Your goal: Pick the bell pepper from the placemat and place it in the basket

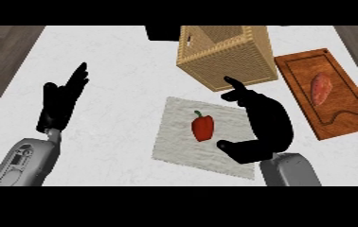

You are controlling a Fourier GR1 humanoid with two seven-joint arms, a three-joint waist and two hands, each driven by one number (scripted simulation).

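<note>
Nearest the viewer, two grey forearms enter from the lower edge. The right robot hand [262, 126] sits over the right margin of the grey placemat [178, 141], spread wide: thumb pointing left at the lower end, fingers arched up and away toward the basket. The gap between thumb and fingers faces the bell pepper [202, 127]. Nothing is held; the hand looks to be just beside the pepper, not touching it, though its height above the mat cannot be told from this angle. Judged as a pre-grasp pose, opened to take the pepper from its right side.

The bell pepper lies near the middle of the placemat, red, green stem pointing up-left, free of both hands. The mat lies flat on the white tabletop [119, 60].

The left robot hand [61, 100] shows at the left, well apart from the mat, fingers straight and up, holding nothing. It appears to be resting, clear of the working side.

Farther back, the woven basket [224, 56] stands just beyond the mat's far right corner, open top showing, so the carry should be short. To its right lies a wooden cutting board [335, 115] with a sweet potato [321, 89] on it, not part of the task. The pick is not yet made.
</note>
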